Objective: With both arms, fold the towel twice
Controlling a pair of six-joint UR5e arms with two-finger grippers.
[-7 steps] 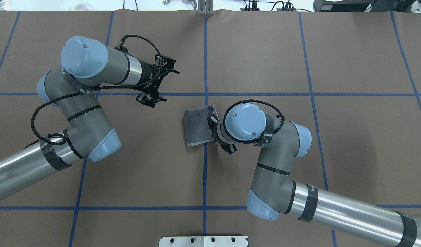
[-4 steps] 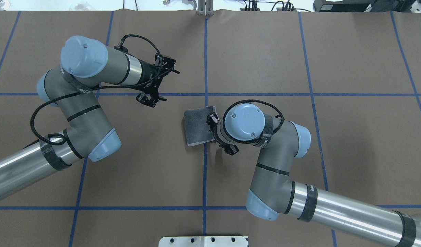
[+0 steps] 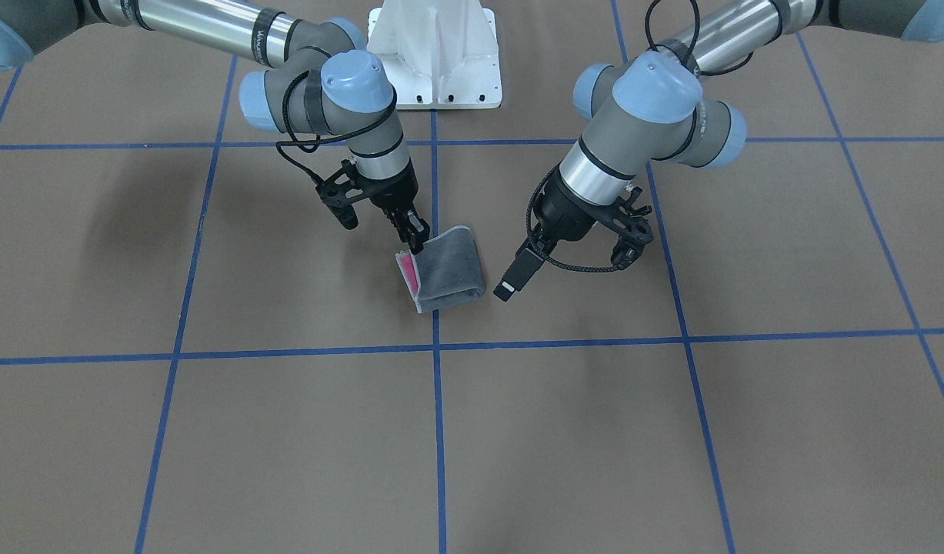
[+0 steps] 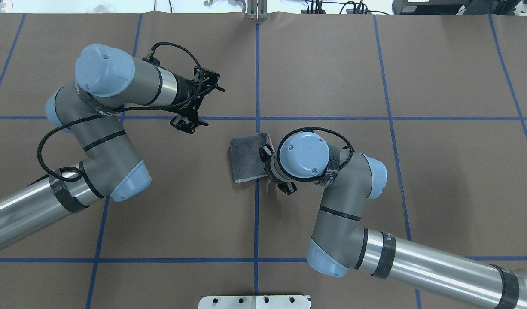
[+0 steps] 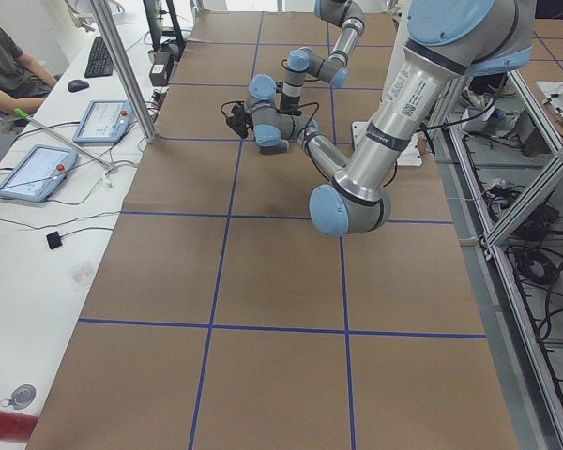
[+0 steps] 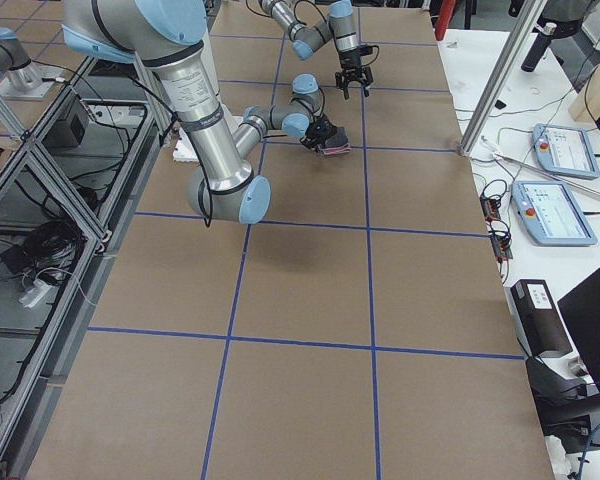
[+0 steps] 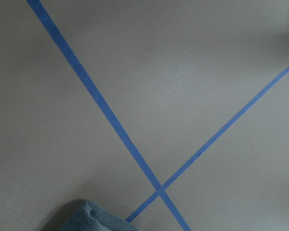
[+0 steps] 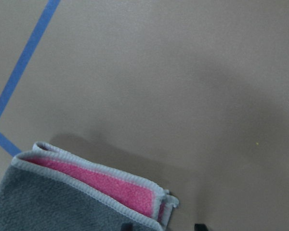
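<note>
Grey towel, pink peeking at hem, lying under right gripper; jaws slightly parted astride corner, gripping nothing. Left gripper hanging spread, empty, well aside. Second fold seemingly finishing; next, closing on that corner.

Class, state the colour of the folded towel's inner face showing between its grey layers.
Pink; the towel shows it best in the right wrist-mounted view.

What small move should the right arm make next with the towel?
Probably close the right pincer on it: the towel lies folded small, grey outside, pink edges stacked, and the wrist view shows the tips apart at its corner. The left pincer hangs clear.
</note>
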